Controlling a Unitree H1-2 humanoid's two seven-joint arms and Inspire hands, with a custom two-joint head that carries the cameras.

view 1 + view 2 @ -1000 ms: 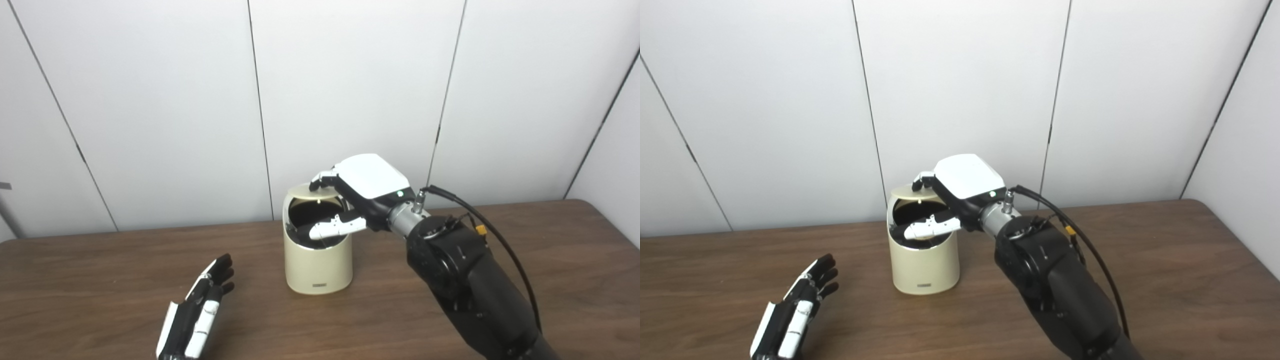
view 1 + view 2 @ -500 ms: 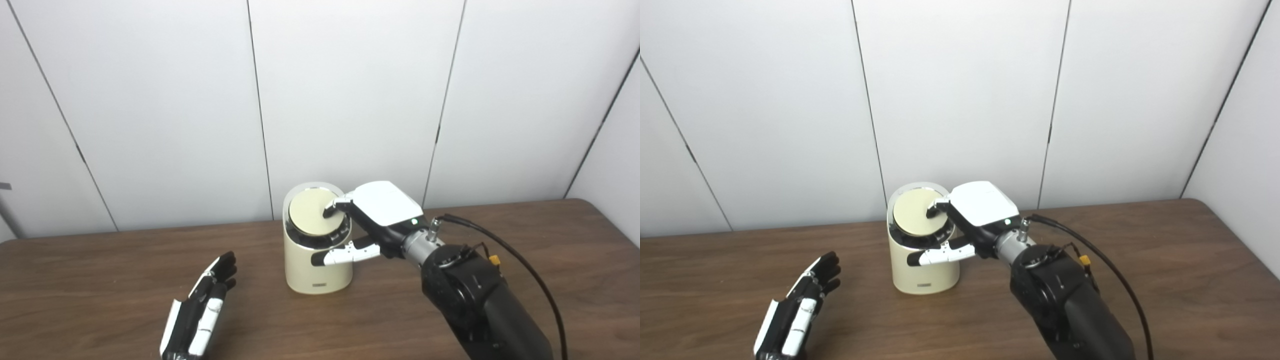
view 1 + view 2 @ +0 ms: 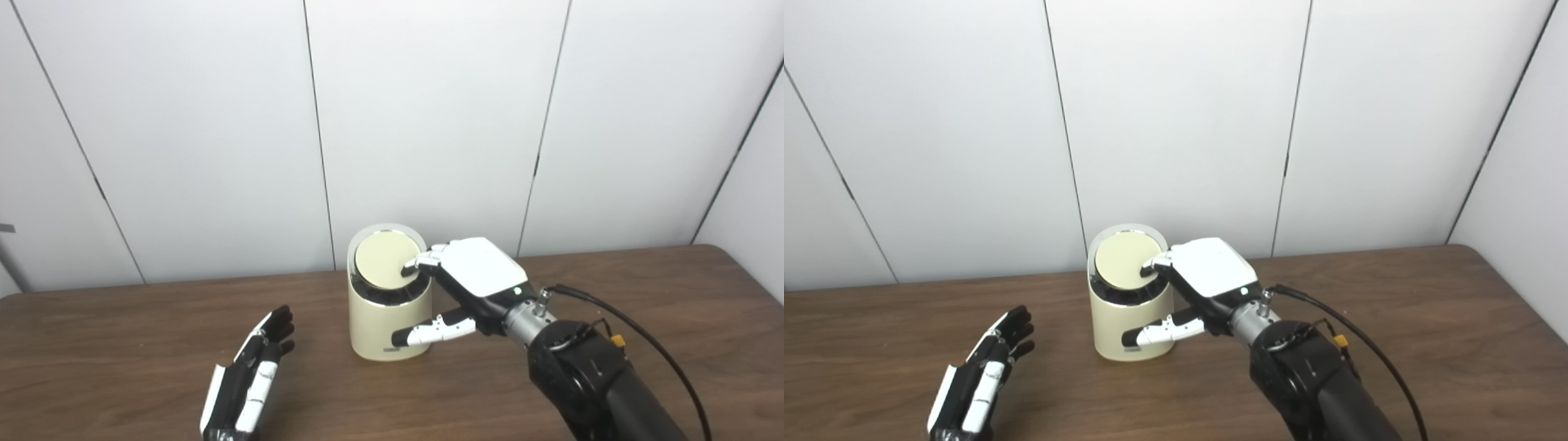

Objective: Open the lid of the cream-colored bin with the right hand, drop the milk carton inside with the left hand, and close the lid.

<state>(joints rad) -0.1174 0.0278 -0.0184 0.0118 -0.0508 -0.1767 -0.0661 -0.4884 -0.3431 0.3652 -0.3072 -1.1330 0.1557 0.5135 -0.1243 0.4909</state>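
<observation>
- The cream-colored bin (image 3: pixel 387 318) stood upright on the brown table (image 3: pixel 643 294), near the back edge and close to the white panelled wall (image 3: pixel 429 110), roughly at the middle of what I could see
- Its lid (image 3: pixel 387 263), a round cream disc inside a dark shiny ring, lay flat in the top opening, so the bin read as closed from my seat
- The milk carton did not show in either head view; I could not tell where it was
- My right hand (image 3: pixel 471 288) reached in from the lower right and sat against the bin's right side, white back plate facing up
- Its fingers (image 3: pixel 422 264) were curled over the right rim, the tips resting on the edge of the lid
- The thumb (image 3: pixel 429 334) stuck out separately lower down, across the front of the bin's body near its base; whether it touched the wall I could not tell
- That hand gripped nothing: fingers spread apart from the thumb, only pressing on the lid
- A black cable (image 3: pixel 649 343) looped from the wrist back along the dark forearm
- My left hand (image 3: pixel 251 376) rested low over the table at the lower left, well apart from the bin, fingers straight and pointing up and away from me, holding nothing
</observation>
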